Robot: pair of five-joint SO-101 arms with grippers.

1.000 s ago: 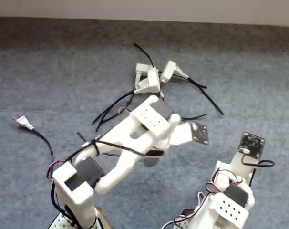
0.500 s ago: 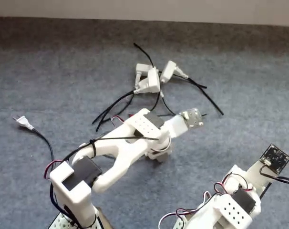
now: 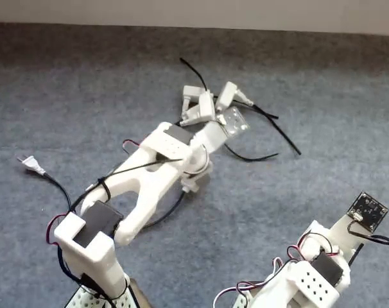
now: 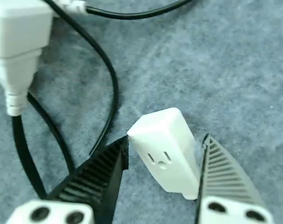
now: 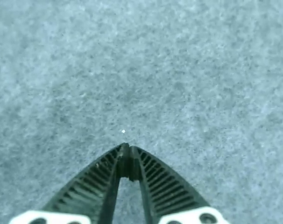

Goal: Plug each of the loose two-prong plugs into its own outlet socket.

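Your left tool (image 4: 166,140) stands wide open, jaws either side of the white outlet socket (image 4: 167,154), gripping nothing. You're at the grasp, I'd judge: close on it squarely next. One loose plug (image 3: 31,165) lies well apart from that socket. Your right tool (image 5: 127,149) is pinched closed, empty.

You're looking at a robotics test bench, a lab or hobby setup rather than a lived-in room. The tabletop (image 3: 323,167) is covered in grey carpet-like felt, and a plain pale wall (image 3: 246,11) runs behind it. The white plastic arm (image 3: 149,189) shows loose servo wires (image 3: 291,251), and there's a bare camera circuit board (image 3: 366,210).
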